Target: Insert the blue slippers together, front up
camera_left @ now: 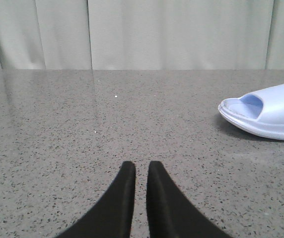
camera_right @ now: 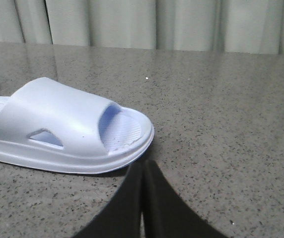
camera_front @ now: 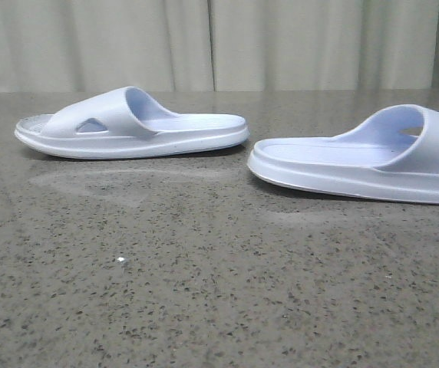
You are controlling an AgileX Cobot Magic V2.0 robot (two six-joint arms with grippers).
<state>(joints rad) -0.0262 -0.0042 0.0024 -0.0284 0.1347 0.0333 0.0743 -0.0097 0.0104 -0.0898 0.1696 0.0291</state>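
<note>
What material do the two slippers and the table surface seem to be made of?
The left slipper and right slipper look like moulded foam or soft rubber: matte, one-piece, with thick rounded soles. The table looks like polished speckled stone or a stone-like composite, since it shows faint reflections.

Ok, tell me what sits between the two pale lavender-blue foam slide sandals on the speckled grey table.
Nothing: in the front view, only bare speckled grey table separates the left foam sandal from the right foam sandal.

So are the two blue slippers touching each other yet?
Apart. The front view shows bare table between the left slipper and the right slipper.
</note>
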